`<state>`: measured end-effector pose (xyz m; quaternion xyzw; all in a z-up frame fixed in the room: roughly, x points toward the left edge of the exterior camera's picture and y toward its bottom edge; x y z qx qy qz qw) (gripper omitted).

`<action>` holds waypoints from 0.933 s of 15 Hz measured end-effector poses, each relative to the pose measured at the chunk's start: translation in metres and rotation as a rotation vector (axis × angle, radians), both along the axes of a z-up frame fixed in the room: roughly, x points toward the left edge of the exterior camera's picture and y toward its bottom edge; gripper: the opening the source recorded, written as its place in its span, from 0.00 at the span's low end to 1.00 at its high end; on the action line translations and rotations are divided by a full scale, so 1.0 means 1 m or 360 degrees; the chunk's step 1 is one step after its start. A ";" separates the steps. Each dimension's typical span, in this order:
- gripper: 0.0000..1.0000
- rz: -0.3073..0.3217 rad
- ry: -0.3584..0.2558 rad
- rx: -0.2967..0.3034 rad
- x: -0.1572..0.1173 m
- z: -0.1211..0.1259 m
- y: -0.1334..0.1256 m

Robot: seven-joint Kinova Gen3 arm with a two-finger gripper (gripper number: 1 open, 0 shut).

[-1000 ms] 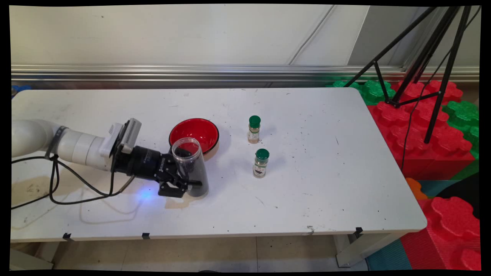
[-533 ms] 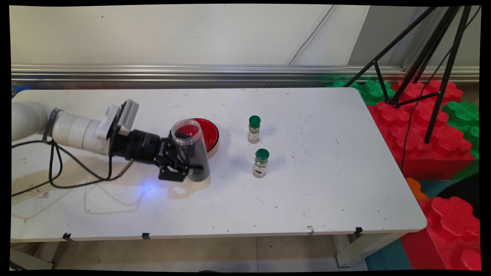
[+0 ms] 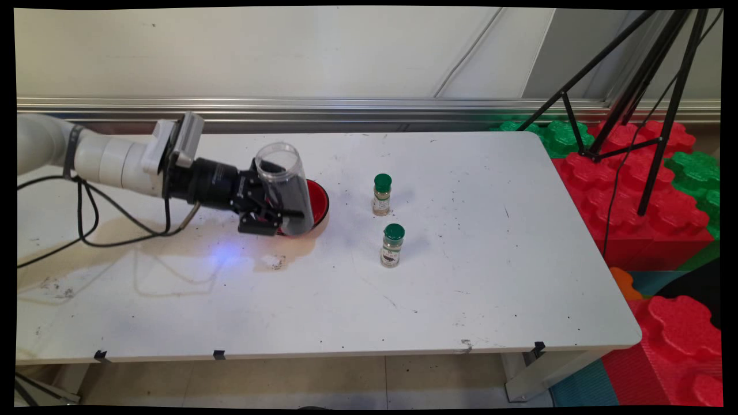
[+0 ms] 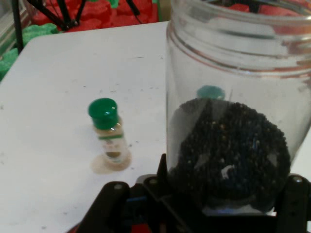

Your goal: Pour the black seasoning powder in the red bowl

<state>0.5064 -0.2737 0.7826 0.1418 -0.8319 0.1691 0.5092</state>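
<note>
My gripper [image 3: 275,212] is shut on a clear plastic jar [image 3: 283,187] part-filled with small black grains, and holds it lifted off the table. The open-topped jar leans a little and hangs over the left part of the red bowl [image 3: 317,199], hiding most of it. In the hand view the jar [image 4: 233,111] fills the right side, its black grains [image 4: 228,150] low between my fingers [image 4: 112,204]. Two small green-capped spice bottles stand to the right: one farther back [image 3: 381,195], one nearer [image 3: 392,245]. One spice bottle [image 4: 108,133] shows left of the jar in the hand view.
A brownish stain [image 3: 271,262] marks the white table [image 3: 461,288] below the jar. Black cables [image 3: 86,225] hang from the arm at the left. Red and green foam blocks [image 3: 646,190] and a black tripod [image 3: 646,86] stand beyond the table's right edge.
The gripper has lifted the jar from the table and carried it up and back, from in front of the red bowl to over it.
</note>
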 end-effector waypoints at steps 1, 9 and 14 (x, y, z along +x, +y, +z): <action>0.00 0.0001 -0.0016 -0.0023 0.003 0.003 -0.004; 0.00 -0.0021 -0.0223 -0.0268 0.042 0.017 -0.045; 0.00 -0.0041 -0.0328 -0.0382 0.057 0.017 -0.063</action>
